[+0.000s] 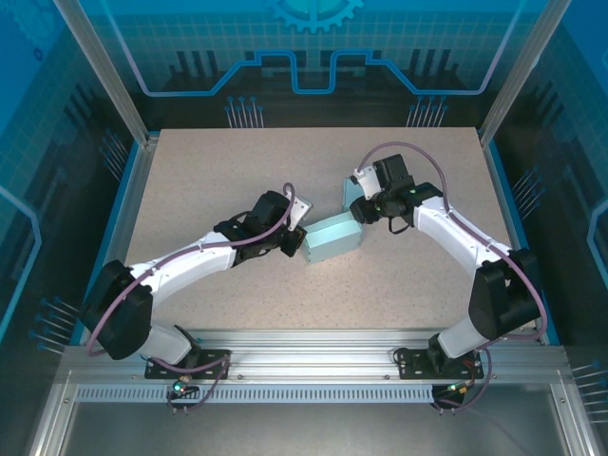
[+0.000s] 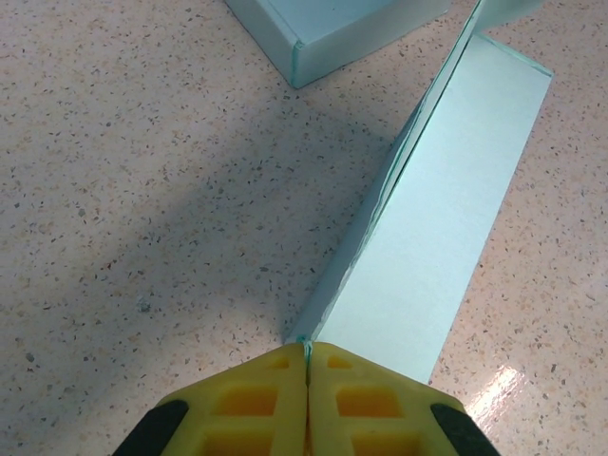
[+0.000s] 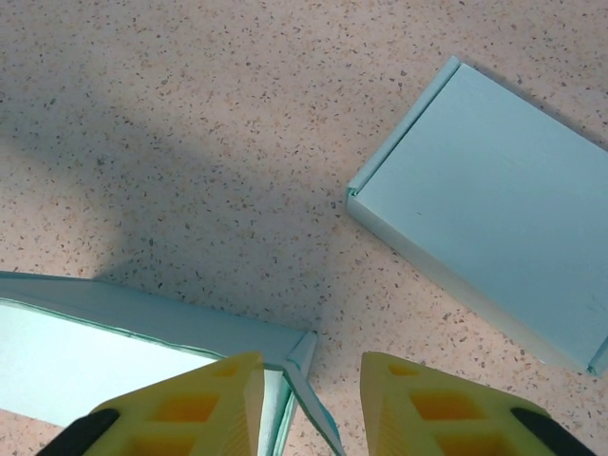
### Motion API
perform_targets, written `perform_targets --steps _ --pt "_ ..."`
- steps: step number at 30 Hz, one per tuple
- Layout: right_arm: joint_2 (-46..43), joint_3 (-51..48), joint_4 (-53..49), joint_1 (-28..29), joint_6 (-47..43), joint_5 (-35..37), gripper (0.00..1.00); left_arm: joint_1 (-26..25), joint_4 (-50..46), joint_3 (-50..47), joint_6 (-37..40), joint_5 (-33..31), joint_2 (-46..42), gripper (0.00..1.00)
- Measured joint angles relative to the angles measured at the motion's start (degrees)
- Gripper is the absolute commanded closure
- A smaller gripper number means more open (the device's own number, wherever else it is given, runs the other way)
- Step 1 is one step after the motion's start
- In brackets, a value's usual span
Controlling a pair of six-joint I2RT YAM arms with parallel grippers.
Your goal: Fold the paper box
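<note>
The pale teal paper box (image 1: pixel 332 239) lies in the middle of the table, with a separate closed box beyond its right end. My left gripper (image 1: pixel 299 239) is at the box's left end. In the left wrist view its yellow fingers (image 2: pixel 256 399) are shut on the thin edge of a long box wall (image 2: pixel 446 218). My right gripper (image 1: pixel 361 211) hovers at the box's right end. Its jaws (image 3: pixel 312 380) are open, and a loose corner flap (image 3: pixel 306 366) pokes up between them, closer to the left finger (image 3: pixel 190 404). The closed box lies beyond.
The speckled beige table (image 1: pixel 209 171) has free room all round the boxes. Metal frame posts and blue walls enclose it, and an aluminium rail (image 1: pixel 313 347) with both arm bases runs along the near edge.
</note>
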Motion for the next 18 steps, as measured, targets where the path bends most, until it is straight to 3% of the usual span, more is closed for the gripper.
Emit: perform_targets --steps 7,11,18 --pt "-0.4 -2.5 0.2 0.0 0.5 -1.3 0.66 0.0 0.0 0.3 0.0 -0.2 0.3 0.91" --pt "-1.0 -3.4 0.2 0.0 1.3 -1.6 0.78 0.0 0.0 0.3 0.0 -0.2 0.3 0.91" --pt "-2.7 -3.7 0.2 0.2 5.1 -1.9 0.84 0.0 0.3 0.3 -3.0 -0.2 0.3 0.89"
